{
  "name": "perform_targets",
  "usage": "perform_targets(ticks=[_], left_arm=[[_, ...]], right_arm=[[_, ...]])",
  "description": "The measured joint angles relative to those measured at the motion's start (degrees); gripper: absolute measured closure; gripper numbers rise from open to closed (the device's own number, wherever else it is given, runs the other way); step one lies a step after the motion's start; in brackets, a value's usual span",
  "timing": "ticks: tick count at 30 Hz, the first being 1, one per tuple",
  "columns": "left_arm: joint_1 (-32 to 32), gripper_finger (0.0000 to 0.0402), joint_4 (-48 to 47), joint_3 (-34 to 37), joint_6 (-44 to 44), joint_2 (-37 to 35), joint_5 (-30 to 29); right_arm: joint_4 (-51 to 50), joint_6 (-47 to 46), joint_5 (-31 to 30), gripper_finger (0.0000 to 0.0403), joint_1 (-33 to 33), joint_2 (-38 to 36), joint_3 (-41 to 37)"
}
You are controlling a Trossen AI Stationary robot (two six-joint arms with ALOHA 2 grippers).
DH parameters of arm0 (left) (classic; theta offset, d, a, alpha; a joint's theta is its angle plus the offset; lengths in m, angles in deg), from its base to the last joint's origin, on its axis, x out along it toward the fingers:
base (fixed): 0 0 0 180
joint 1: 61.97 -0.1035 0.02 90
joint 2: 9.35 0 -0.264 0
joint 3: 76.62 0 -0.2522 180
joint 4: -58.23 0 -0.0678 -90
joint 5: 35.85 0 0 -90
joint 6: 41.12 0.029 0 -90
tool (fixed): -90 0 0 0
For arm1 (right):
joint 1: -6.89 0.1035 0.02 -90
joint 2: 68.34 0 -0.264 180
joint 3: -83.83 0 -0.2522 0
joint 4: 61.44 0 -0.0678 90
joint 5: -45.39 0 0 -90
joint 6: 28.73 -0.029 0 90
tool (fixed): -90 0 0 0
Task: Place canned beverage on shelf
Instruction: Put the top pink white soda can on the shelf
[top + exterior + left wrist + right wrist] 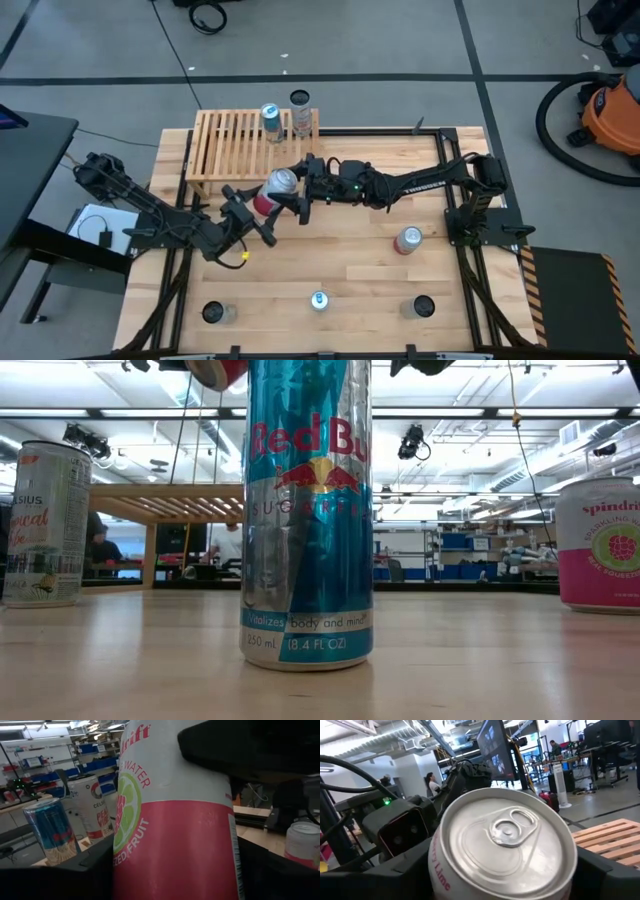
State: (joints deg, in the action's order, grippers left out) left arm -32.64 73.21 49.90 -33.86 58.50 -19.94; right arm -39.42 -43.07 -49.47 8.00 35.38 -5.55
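Observation:
A white-and-pink canned beverage [272, 192] with a silver lid hangs above the table, just in front of the shelf [225, 140]. The shelf is a pale slatted rack at the table's far left. It carries a blue can [270, 120] and a pale can [300, 113] at its right end. My left gripper [258, 207] comes from the near left and is shut on the canned beverage. My right gripper [297, 188] comes from the right and closes around its lid end. The low view shows only its red base [215, 370]. My left gripper pinches the can's pink lower half [150, 870] between its two fingers, which lie across the can and come level from the table's near left. The can is lifted clear and tilted, with its lid toward my right arm. My right gripper has one finger on each side of the can's lid end [440, 867], seen in the left wrist view as a dark finger [250, 745] against the white upper part. It comes level from the table's right, facing the lid [505, 832].
Other cans stand on the plank table: a pink one [408, 240] at the right, a blue one [318, 300] near the front edge, and one each at the front left [215, 313] and front right [422, 307]. The shelf's left slats [215, 135] are bare.

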Motion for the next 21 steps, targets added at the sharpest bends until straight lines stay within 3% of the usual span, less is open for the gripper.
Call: perform_targets(ticks=[7, 21], left_arm=[[-0.04, 0.0073, 0.49, 0.00, 1.36, 0.00, 0.02], [-0.57, 0.0068, 1.65, 0.00, 0.91, 0.00, 0.27]], right_arm=[[-0.10, 1.11, 0.02, 0.0105, -0.31, -0.02, 0.02], [-0.21, 1.37, 0.35, 0.0105, -1.06, -0.05, 0.04]])
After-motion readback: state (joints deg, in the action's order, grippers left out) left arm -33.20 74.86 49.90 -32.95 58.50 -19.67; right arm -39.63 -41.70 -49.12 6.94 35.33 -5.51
